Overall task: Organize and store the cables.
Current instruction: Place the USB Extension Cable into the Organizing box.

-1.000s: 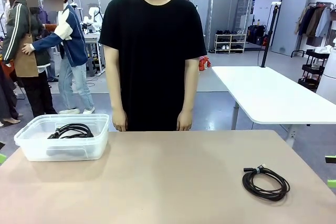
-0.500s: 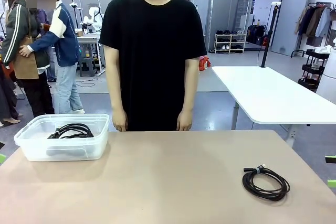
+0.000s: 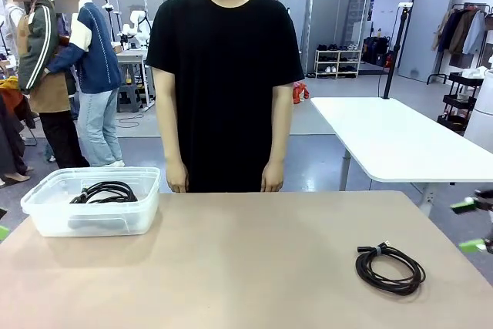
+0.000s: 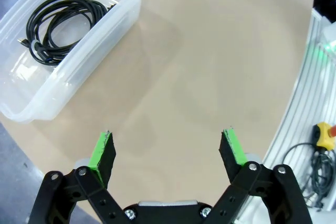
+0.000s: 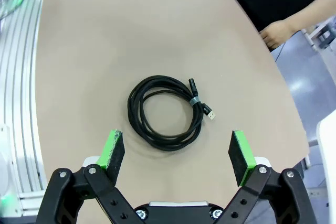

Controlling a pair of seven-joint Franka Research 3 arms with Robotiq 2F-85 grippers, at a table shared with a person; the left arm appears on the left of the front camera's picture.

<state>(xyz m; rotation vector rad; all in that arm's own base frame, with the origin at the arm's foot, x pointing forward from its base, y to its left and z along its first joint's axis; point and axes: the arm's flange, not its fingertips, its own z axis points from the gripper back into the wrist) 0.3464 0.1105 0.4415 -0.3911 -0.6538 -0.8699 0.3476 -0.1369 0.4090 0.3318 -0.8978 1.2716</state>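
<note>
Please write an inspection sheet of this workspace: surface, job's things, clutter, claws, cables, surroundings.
surface: beige table, mostly bare.
job's things: clear plastic bin at the far left.
clutter: nothing seen.
claws: left claw open above bare table; right claw open to the right of the loose coil.
cables: one coiled cable in the bin; one loose coil at the near right.
surroundings: person standing at the far edge, hands down; white table behind.

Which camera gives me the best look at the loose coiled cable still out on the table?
The right wrist view: the coiled cable lies in full ahead of the open right gripper, its tie and plug visible. The front view shows it small and flattened near the table's right edge.
</note>
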